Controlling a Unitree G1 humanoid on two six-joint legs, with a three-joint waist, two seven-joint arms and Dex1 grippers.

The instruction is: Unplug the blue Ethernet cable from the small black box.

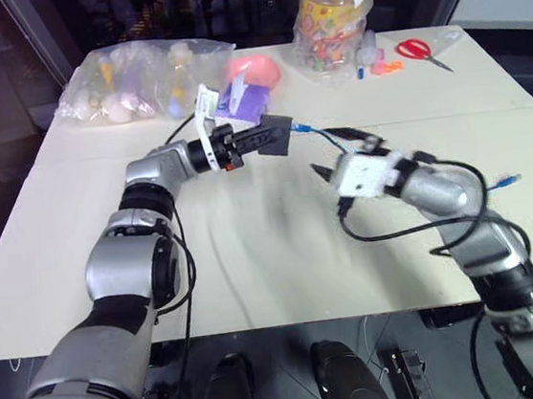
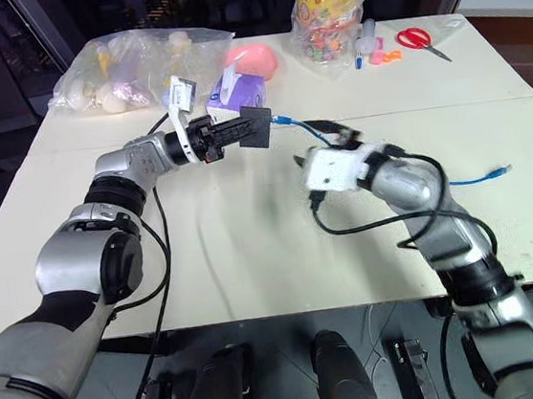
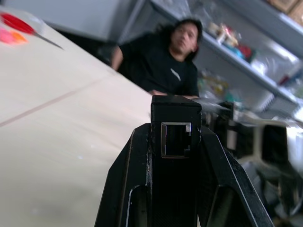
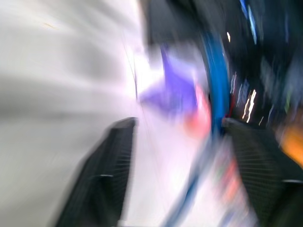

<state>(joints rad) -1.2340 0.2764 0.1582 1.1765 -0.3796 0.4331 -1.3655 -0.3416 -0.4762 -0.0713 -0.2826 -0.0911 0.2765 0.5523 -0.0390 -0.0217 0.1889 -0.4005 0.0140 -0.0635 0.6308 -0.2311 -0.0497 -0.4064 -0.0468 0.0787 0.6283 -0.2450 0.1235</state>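
The box (image 2: 256, 126) was held clear above the counter (image 2: 253, 249) in the left hand (image 2: 239, 130), whose two black fingers were clenched on its sides. In the left wrist view one port of the box faced outward and stood empty, a square dark socket with no plug in it. The cable (image 2: 309, 132) lay just beside the box, its plug end still seated in the box's right side; from there it ran back under the right hand (image 2: 314, 151) and out across the counter to a second plug end near the right edge. On this showing the unplugging itself appeared not yet done. The right hand hovered near the seated plug; in its wrist view the fingers stood apart with the blue cord running between them, so it read as released or nearly so, though blur left the contact uncertain. The arrangement was consistent with one hand bracing the box while the other had yet to draw the plug away along the port's line. Further out stood a purple tissue box (image 2: 239, 89) and a pink item (image 2: 256, 61) behind the left hand, a clear bag of small goods (image 2: 131, 70) at the far left corner, a yellow-lidded jar (image 2: 331, 4) and red scissors (image 2: 417, 43) at the far right. A seated person (image 3: 173, 66) showed in the left wrist view. A white camera mount sat on the left wrist; no writing, brand or label could be read anywhere.
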